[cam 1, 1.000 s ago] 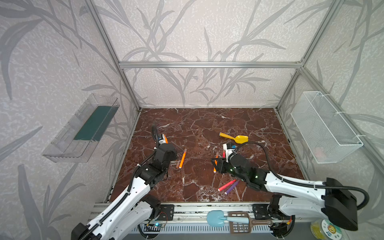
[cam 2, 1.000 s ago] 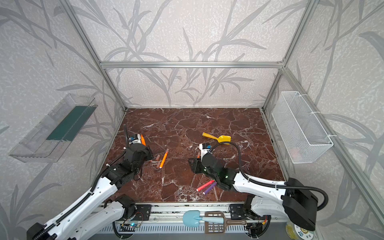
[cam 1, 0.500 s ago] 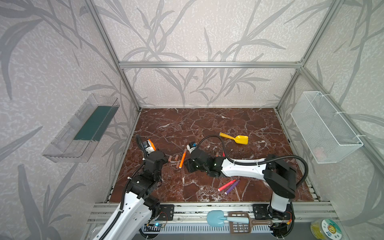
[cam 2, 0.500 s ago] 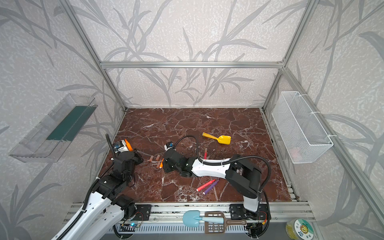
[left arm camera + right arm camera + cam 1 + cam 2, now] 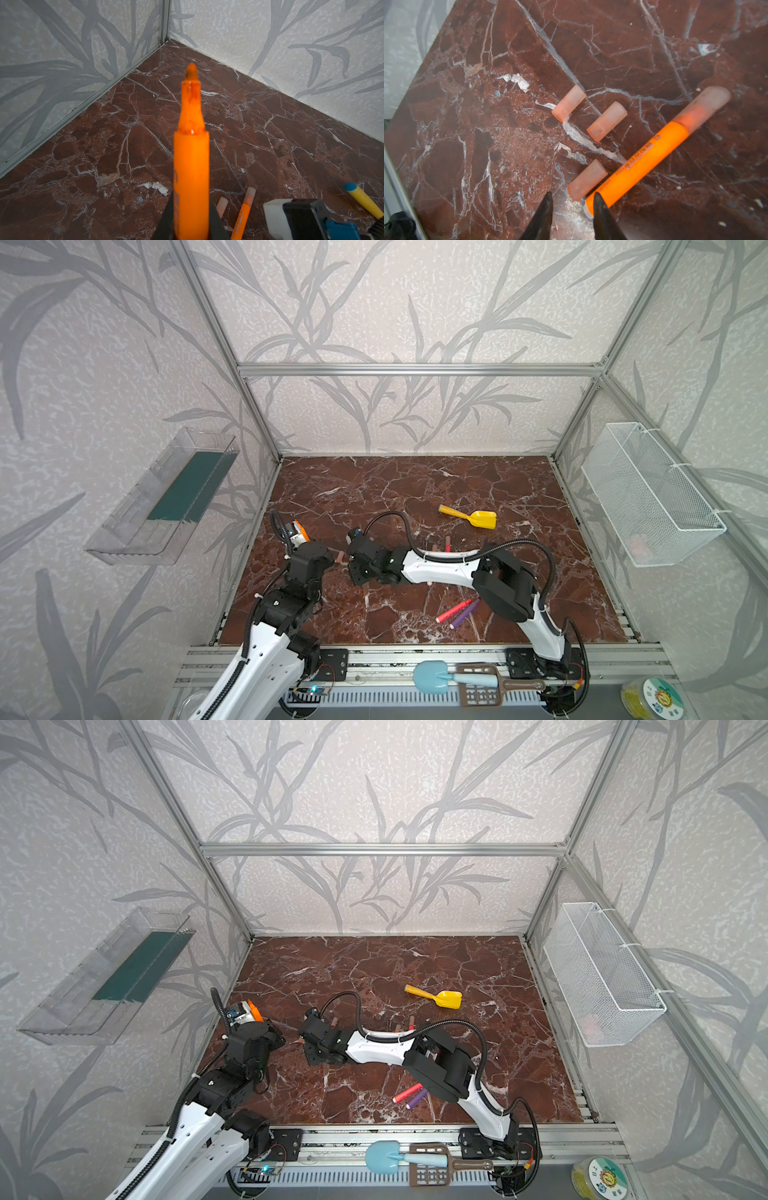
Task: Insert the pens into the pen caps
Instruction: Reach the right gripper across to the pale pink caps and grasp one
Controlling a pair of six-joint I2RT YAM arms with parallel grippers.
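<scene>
My left gripper [image 5: 191, 228] is shut on an uncapped orange pen [image 5: 191, 166] whose tip points at the back left corner. My right gripper [image 5: 572, 205] has reached across to the left and hangs low over the floor, open, with nothing between its fingers. Just past its tips lie a loose pen cap [image 5: 588, 179] and a capped orange pen [image 5: 639, 164], whose white end touches one fingertip. Two more pen caps [image 5: 569, 102] [image 5: 607, 121] lie beyond. A red-pink pen [image 5: 454, 610] and a purple pen [image 5: 464, 614] lie at front right.
A yellow toy scoop [image 5: 471, 517] lies at mid right. A red-pink pen [image 5: 447, 543] and a cap [image 5: 434, 547] sit behind the right arm. The left wall and its clear tray [image 5: 166, 497] are close to my left arm. A wire basket [image 5: 648, 493] hangs on the right wall.
The right arm has swung from mid table far to the left, over the caps, and its jaws have narrowed. The left arm has drawn back left, still holding the orange pen.
</scene>
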